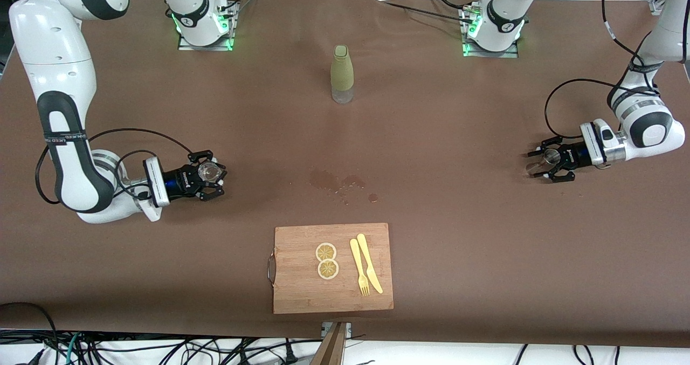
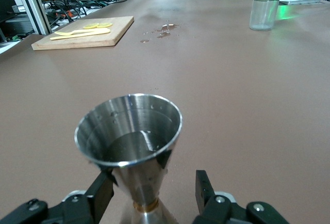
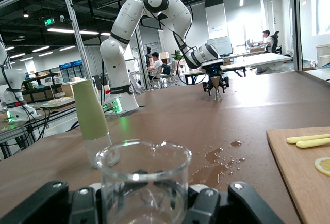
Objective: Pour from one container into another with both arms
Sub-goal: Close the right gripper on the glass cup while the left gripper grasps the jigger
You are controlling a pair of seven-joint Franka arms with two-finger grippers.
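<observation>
My right gripper (image 1: 209,175) is raised at the right arm's end of the table, shut on a clear glass beaker (image 1: 207,171). In the right wrist view the beaker (image 3: 144,182) stands upright between the black fingers (image 3: 82,206) of that gripper (image 3: 144,206). At the left arm's end, my left gripper (image 1: 545,164) is open around a steel jigger (image 1: 550,156). The left wrist view shows the jigger (image 2: 129,131) upright on the table inside that gripper (image 2: 153,189), with one finger (image 2: 203,185) clearly apart from it.
A bottle with a green sleeve (image 1: 342,74) stands mid-table near the arm bases. A wet spill (image 1: 342,184) marks the brown cloth at the centre. Nearer the camera lies a wooden board (image 1: 302,284) with lemon slices (image 1: 326,260) and a yellow knife and fork (image 1: 365,270).
</observation>
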